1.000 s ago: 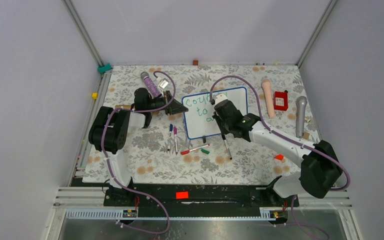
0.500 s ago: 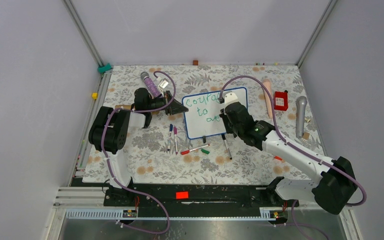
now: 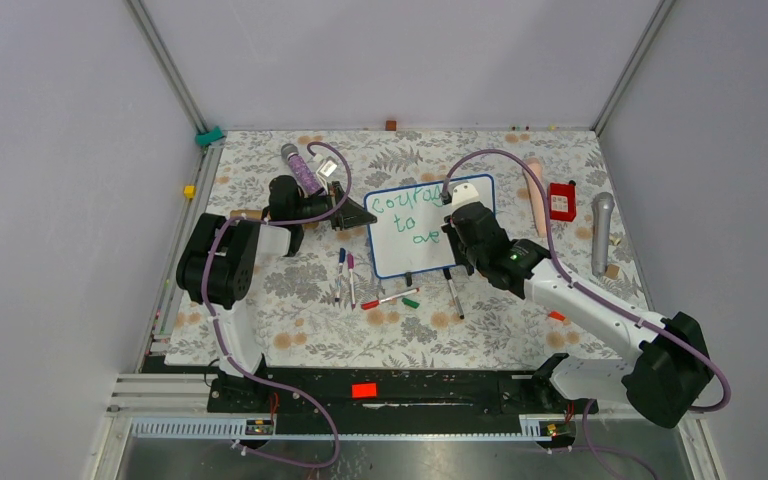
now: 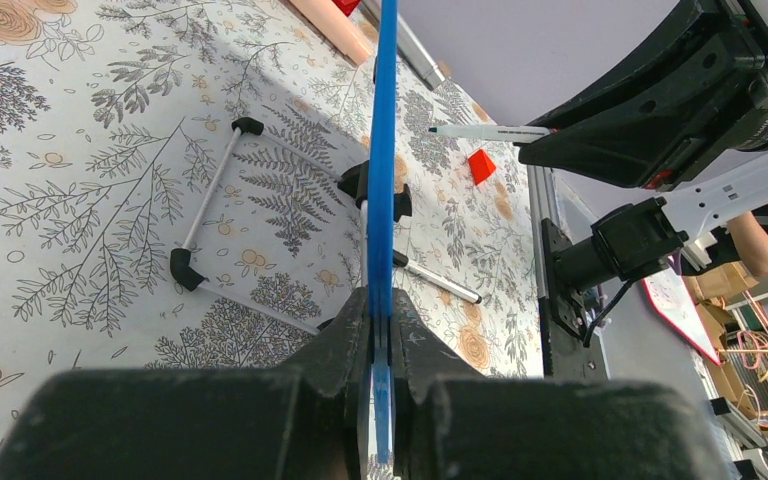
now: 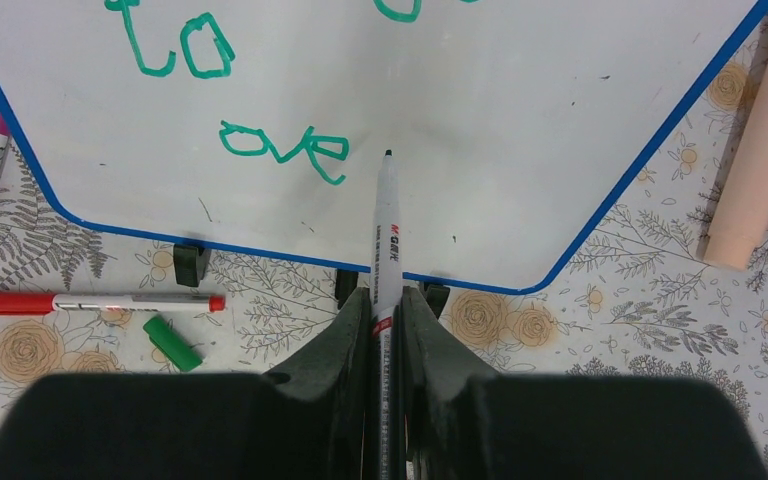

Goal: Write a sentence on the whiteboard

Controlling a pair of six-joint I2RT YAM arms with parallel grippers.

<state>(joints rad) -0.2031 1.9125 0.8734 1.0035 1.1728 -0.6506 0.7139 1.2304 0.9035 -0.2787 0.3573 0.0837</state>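
The whiteboard [image 3: 392, 250], white with a thin blue frame, stands tilted on black clip feet in the middle of the table. The sentence [image 3: 400, 203] in green reads "coura..", "to" and "ove" [image 5: 282, 148] on three lines. My right gripper [image 5: 384, 295] is shut on a white marker [image 5: 387, 220], whose tip hovers a little off the board just right of "ove". In the top view this gripper [image 3: 460, 235] hovers over the board's right half and hides part of the first line. My left gripper [image 4: 381, 300] is shut on the board's blue left edge [image 4: 384, 150].
A red marker [image 5: 100, 301] and a green cap [image 5: 171, 342] lie in front of the board, with several more pens [image 3: 345, 270] and a black pen [image 3: 455, 298]. A peach cylinder [image 3: 536, 195], red box [image 3: 561, 201], grey microphone [image 3: 601, 230] and purple bottle [image 3: 302, 168] lie around.
Over the last second my right gripper rose and shifted a little rightwards with the marker, uncovering "ove". The left gripper and the board have stayed put.
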